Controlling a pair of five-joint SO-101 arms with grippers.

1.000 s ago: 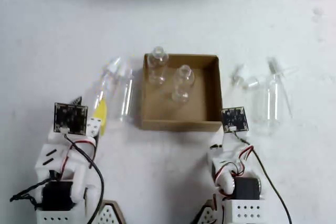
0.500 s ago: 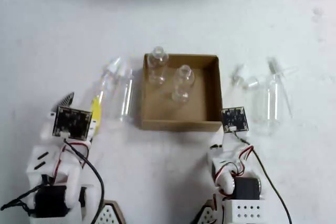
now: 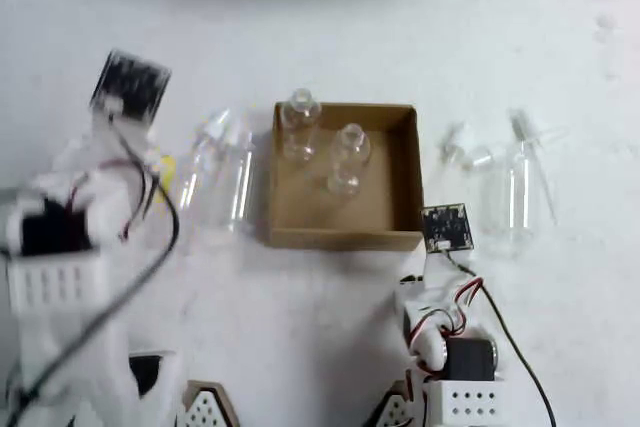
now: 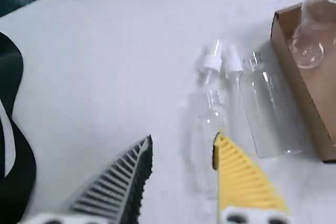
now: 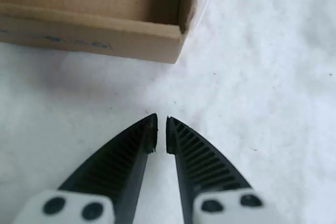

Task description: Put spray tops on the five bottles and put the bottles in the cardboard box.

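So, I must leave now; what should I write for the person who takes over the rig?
Left hand: open, empty, above the left bottles lying beside the box.
Right hand: shut, empty, at the box's near right corner.
Two box bottles stand inside, seemingly uncapped.
The right bottle lies outside among loose tops.
Done: no bottle clearly finished.
Left: fit tops, box all five.

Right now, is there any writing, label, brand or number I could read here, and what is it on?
No text can be read here.
On the cardboard box: faint bluish marks on the outer wall, too blurred to read.
On the bottles: no label seen.
On the dark board beside the box: too small to read.
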